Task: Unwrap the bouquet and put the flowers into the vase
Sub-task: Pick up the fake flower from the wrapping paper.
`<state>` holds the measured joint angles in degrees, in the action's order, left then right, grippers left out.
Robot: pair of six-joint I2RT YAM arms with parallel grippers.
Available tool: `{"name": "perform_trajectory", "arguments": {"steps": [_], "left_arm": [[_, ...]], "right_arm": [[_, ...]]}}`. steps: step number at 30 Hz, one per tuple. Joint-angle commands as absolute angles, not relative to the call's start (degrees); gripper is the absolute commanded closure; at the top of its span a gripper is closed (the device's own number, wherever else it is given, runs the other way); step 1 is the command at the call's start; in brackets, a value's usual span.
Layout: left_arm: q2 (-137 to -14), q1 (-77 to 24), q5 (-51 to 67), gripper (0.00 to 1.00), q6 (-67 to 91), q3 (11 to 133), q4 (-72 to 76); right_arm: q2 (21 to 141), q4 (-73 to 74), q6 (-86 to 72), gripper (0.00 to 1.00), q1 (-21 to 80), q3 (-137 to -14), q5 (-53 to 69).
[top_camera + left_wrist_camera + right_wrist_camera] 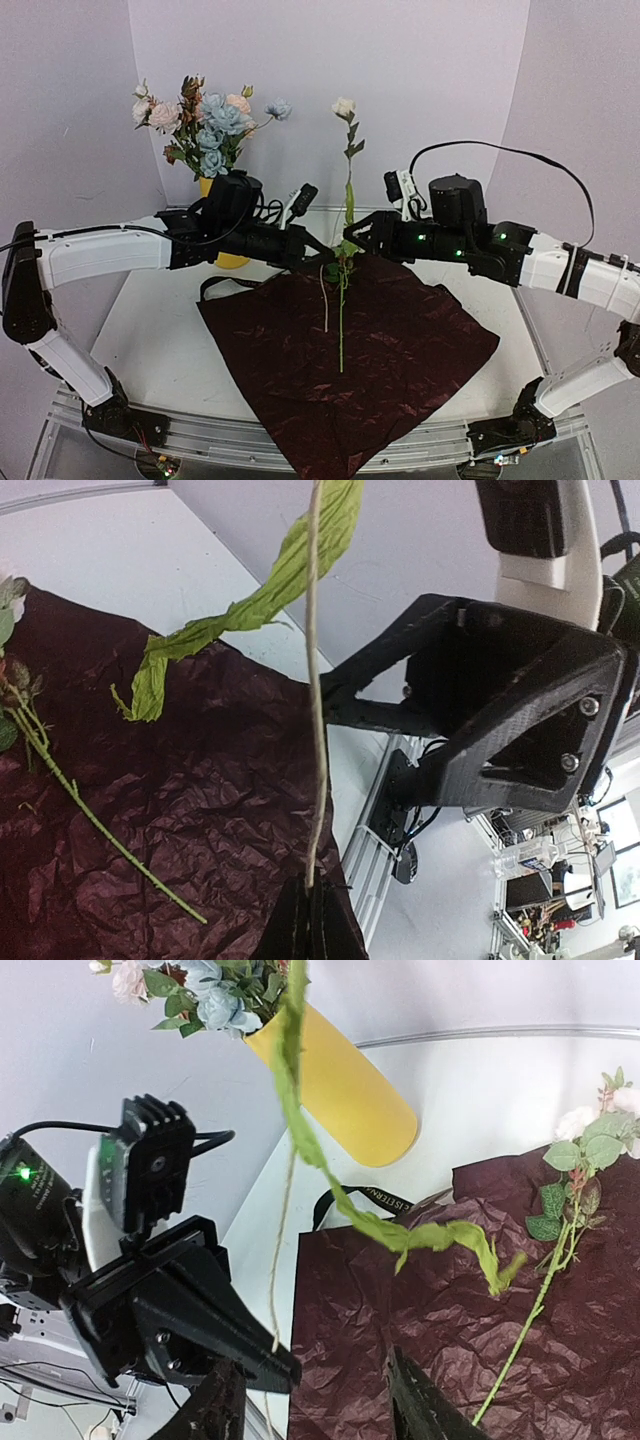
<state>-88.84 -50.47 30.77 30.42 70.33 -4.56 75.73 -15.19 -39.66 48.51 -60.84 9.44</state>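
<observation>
The yellow vase point(230, 260) stands at the back left behind my left arm, with several pink, pale blue and cream flowers point(205, 125) in it. The vase point(345, 1090) also shows in the right wrist view. My left gripper point(322, 257) is shut on the thin pale stem point(318, 730) of a cream rose point(344, 105) that stands upright, and a twisted green strip point(250, 605) hangs off the stem. My right gripper point(315, 1405) is open beside it, holding nothing. One more flower point(341, 320) lies on the dark red paper point(400, 350).
The dark red sheet is spread flat over the middle of the table, one corner hanging over the front rail point(250, 440). A black ribbon point(365, 1200) lies at the sheet's back left edge, near the vase. The two gripper tips are close together above the sheet.
</observation>
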Motion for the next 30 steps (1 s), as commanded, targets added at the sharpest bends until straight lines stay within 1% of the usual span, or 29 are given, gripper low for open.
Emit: {"name": "perform_trajectory", "arguments": {"steps": [1, 4, 8, 12, 14, 16, 17, 18, 20, 21, 22, 24, 26, 30], "left_arm": [[-89.49, -51.62, 33.65, 1.00, 28.88, 74.23, -4.03], [-89.86, -52.33, 33.74, 1.00, 28.67, 74.53, -4.05], [-90.67, -53.07, 33.73, 1.00, 28.65, 75.16, -4.01], [-91.34, -53.55, 33.31, 1.00, 28.49, 76.10, -3.99], [-91.61, -53.82, 33.27, 1.00, 28.41, 76.49, -3.95], [-91.80, -54.05, 33.15, 0.99, 28.43, 76.66, -3.87], [-91.85, -54.12, 32.94, 0.94, 28.54, 76.63, -3.87], [-91.82, -54.17, 32.76, 0.87, 28.65, 76.49, -3.88], [-91.64, -54.23, 32.25, 0.64, 28.81, 76.08, -3.92], [-91.51, -54.23, 31.52, 0.55, 28.97, 75.91, -3.96], [-91.07, -54.24, 30.77, 0.49, 28.96, 75.72, -3.91], [-89.75, -54.17, 29.07, 0.40, 28.75, 75.45, -3.87], [-88.04, -54.08, 26.36, 0.33, 28.74, 75.01, -3.01], [-85.95, -53.63, 24.71, 0.26, 29.01, 75.17, -0.76]], "right_arm": [[76.04, -16.69, -40.36, 0.54, 48.69, -63.92, 9.13], [76.28, -16.70, -40.68, 0.57, 48.66, -64.26, 9.74], [76.69, -16.75, -41.22, 0.64, 48.64, -64.71, 10.92], [76.82, -17.15, -41.62, 0.70, 48.64, -64.67, 11.98], [76.95, -17.20, -41.89, 0.77, 48.63, -64.58, 12.25], [76.95, -17.14, -42.12, 0.88, 48.68, -64.52, 12.46], [76.83, -17.14, -42.19, 0.93, 48.69, -64.41, 12.51], [76.72, -17.14, -42.24, 0.98, 48.65, -64.33, 12.38], [76.43, -17.14, -42.18, 1.00, 48.64, -63.84, 12.07], [76.18, -17.14, -42.13, 1.00, 48.62, -63.56, 11.92], [75.89, -17.14, -42.00, 1.00, 48.68, -63.15, 11.69], [75.57, -17.14, -41.69, 1.00, 48.64, -62.44, 11.57], [75.37, -17.14, -41.49, 1.00, 48.63, -61.97, 11.67], [75.23, -17.14, -40.54, 1.00, 48.67, -61.78, 12.40]]}}
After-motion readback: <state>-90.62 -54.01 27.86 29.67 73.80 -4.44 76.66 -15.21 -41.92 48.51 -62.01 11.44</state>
